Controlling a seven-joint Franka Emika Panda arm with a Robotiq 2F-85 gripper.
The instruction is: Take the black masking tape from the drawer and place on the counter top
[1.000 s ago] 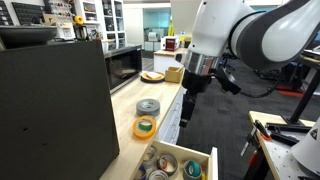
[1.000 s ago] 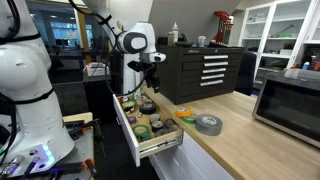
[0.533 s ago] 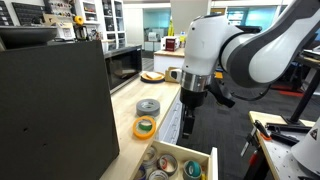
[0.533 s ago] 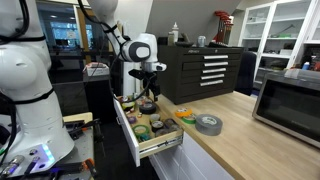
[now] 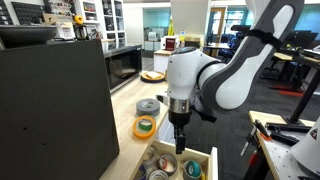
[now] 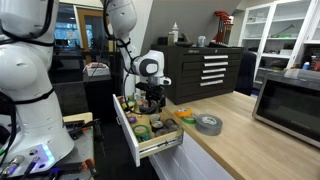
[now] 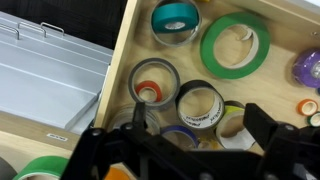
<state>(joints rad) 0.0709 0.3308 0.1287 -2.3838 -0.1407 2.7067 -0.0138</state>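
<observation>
Several rolls [image 7: 237, 45] crowd the drawer [image 7: 120, 60], so I hold the pincer [image 7: 198, 118] spread wide straight above the black masking tape [image 7: 200, 100], which lies flat among them. Worktop [image 5: 156, 88] drop comes later, I judge.

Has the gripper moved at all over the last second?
Yes. Against the grey roll on the counter top, the gripper has dropped, and now hangs just over the open drawer.
</observation>
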